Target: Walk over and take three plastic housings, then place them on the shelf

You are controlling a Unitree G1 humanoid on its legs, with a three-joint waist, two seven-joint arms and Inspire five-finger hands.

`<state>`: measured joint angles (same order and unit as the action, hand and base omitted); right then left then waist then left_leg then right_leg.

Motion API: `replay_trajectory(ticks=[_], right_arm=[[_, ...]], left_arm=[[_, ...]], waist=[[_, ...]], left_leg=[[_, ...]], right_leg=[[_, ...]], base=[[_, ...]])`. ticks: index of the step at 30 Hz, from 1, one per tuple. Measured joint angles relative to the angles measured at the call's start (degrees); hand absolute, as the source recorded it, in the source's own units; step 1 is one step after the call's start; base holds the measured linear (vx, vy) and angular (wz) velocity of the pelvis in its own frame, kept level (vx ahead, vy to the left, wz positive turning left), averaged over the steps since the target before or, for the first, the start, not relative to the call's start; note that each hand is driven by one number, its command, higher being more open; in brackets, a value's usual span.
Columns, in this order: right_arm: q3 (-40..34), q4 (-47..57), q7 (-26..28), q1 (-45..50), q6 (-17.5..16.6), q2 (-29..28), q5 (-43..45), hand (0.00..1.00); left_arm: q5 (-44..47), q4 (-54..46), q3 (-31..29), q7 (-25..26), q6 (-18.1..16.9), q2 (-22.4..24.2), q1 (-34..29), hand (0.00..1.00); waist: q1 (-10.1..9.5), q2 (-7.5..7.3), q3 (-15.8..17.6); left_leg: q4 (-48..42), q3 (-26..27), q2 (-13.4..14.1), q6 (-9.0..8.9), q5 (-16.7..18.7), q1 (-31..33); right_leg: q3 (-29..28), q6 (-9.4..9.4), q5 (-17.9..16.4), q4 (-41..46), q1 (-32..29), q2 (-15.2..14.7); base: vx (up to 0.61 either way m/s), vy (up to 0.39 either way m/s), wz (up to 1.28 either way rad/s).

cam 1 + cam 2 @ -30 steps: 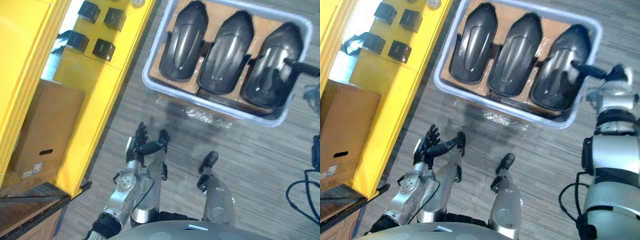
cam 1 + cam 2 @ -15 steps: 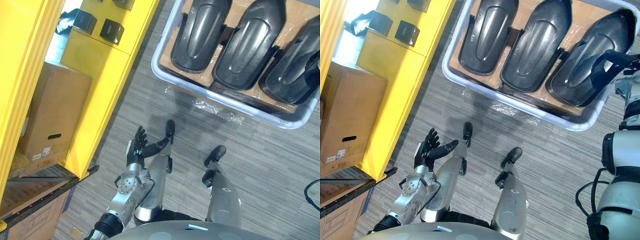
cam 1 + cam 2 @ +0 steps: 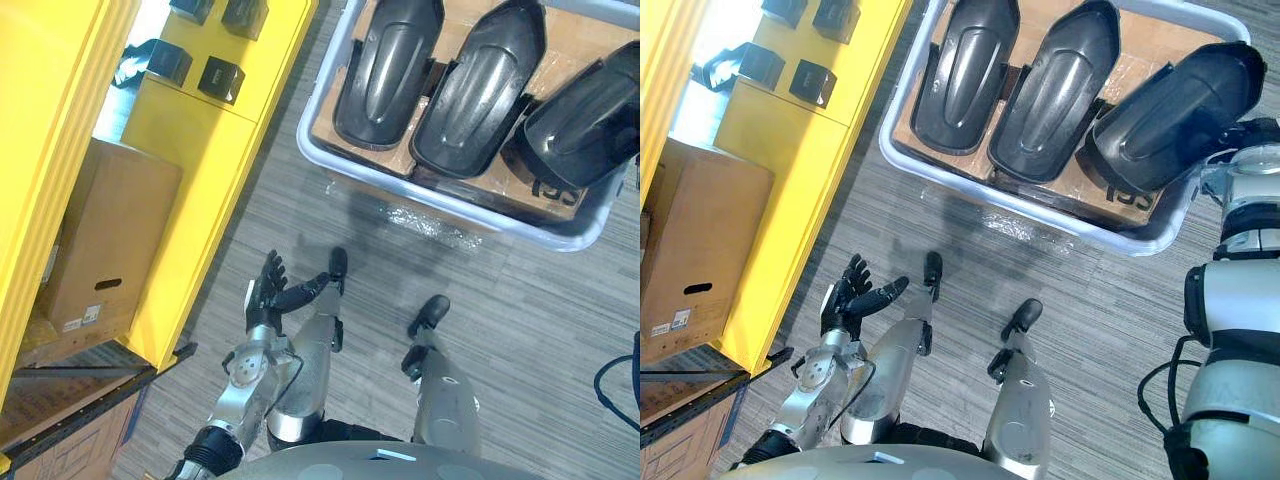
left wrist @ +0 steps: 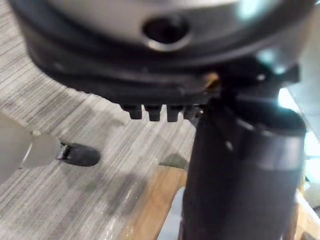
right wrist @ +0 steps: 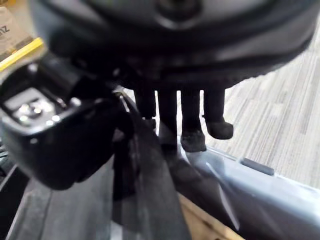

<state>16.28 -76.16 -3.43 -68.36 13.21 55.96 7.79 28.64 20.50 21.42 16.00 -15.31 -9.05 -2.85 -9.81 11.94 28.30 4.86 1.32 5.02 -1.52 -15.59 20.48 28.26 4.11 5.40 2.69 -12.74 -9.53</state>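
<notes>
One housing (image 3: 1175, 110) pinched in the right hand (image 5: 191, 125)

No print can be read in full. The cardboard sheet (image 3: 1132, 205) lining the tray (image 3: 898, 95) bears dark printed characters (image 3: 1128, 198) just under the housing (image 3: 1170, 110) that the right hand (image 5: 55, 145) pinches by its edge. They stand upside down and are partly covered, perhaps three letters or digits. Past that hand's thumb, a bit of pale card (image 5: 9, 35) carries the ends of bold dark letters, cut off by the frame. Well to the left of the spread left hand (image 3: 268, 295), a cardboard box (image 3: 100, 240) has a small white label (image 3: 85, 317) near its lower corner; its print is too small to read.
</notes>
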Motion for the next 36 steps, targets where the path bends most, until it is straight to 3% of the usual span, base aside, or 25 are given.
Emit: replay_trajectory(ticks=[4, 11, 17, 19, 22, 28, 33, 36], right_arm=[[-1.58, 0.77, -2.42, 0.53, -1.77, 0.00, -0.90, 0.00], [-5.20, 13.22, -7.10, 6.94, -4.49, -0.01, -3.73, 0.00], [-14.63, 31.79, -15.08, 19.87, -6.55, -5.85, -11.03, 0.00], [-16.89, 41.03, -17.62, 26.44, -7.77, -9.06, -15.81, 0.00], [-18.45, 48.61, -18.95, 33.18, -8.67, -11.26, -20.65, 0.00], [-18.95, 57.95, -19.29, 41.84, -11.84, -16.16, -29.78, 0.00], [-17.31, 61.16, -17.78, 42.84, -17.62, -16.18, -33.64, 0.00], [-14.95, 61.35, -16.52, 42.83, -19.19, -16.19, -34.47, 0.00]], left_arm=[[-0.04, -0.98, -0.01, -0.51, 0.06, -0.10, -0.52, 1.00], [-0.02, -7.50, -2.48, -1.56, 0.06, -0.57, -4.89, 1.00], [-3.28, -17.10, -8.95, 5.10, 4.11, -0.52, -9.73, 1.00], [-6.77, -22.20, -14.20, 7.08, 5.68, -0.51, -10.18, 1.00], [-9.02, -26.42, -18.09, 6.57, 6.61, -0.47, -9.42, 1.00], [-8.40, -30.51, -19.46, -4.04, 10.35, -0.63, -5.73, 1.00], [-1.00, -30.72, -14.57, -12.41, 15.20, -1.58, -4.73, 1.00], [3.22, -30.72, -11.87, -15.90, 18.35, -2.06, -3.78, 1.00]], waist=[[0.77, -0.14, 0.09], [2.54, -1.60, 0.41], [4.16, -5.76, -0.59], [4.80, -7.93, -2.85], [5.10, -9.23, -5.65], [5.30, -9.59, -11.03], [6.12, -9.48, -14.62], [6.62, -9.40, -16.42]], left_leg=[[0.03, 0.10, -0.10, 0.05, -0.04, -0.98], [0.20, 0.93, 0.31, -0.40, 0.36, -3.78], [0.24, 2.27, 0.78, -0.99, 1.81, -8.50], [0.25, 2.67, 0.84, -1.20, 3.33, -8.98], [0.25, 2.88, 0.54, -1.47, 3.65, -9.45], [0.25, 6.86, -0.70, -0.65, 4.59, -15.27], [0.29, 9.96, -0.37, -0.60, 5.29, -19.12], [0.30, 11.09, -0.25, -0.85, 6.09, -20.54]], right_leg=[[0.11, 0.09, 0.39, -0.70, 1.27, 0.00], [-0.11, 0.17, 0.56, -2.18, 4.47, 0.64], [-0.38, 0.15, 0.45, -3.90, 9.31, 0.92], [-0.47, 0.17, 0.43, -4.97, 10.06, 1.28], [-0.25, 0.22, 0.36, -4.98, 10.65, 1.20], [-0.26, 1.42, -0.63, -4.89, 16.24, -0.50], [-1.18, 1.42, -0.88, -4.90, 19.20, -0.58], [-1.95, 1.44, -0.95, -4.90, 20.02, -0.60]], base=[[0.00, 0.000, 0.00], [0.00, -0.025, -0.02], [0.03, -0.047, -0.08], [0.05, -0.046, -0.08], [0.07, -0.028, 0.04], [0.08, 0.010, -0.01], [0.01, 0.002, -0.15], [-0.04, 0.017, -0.17]])
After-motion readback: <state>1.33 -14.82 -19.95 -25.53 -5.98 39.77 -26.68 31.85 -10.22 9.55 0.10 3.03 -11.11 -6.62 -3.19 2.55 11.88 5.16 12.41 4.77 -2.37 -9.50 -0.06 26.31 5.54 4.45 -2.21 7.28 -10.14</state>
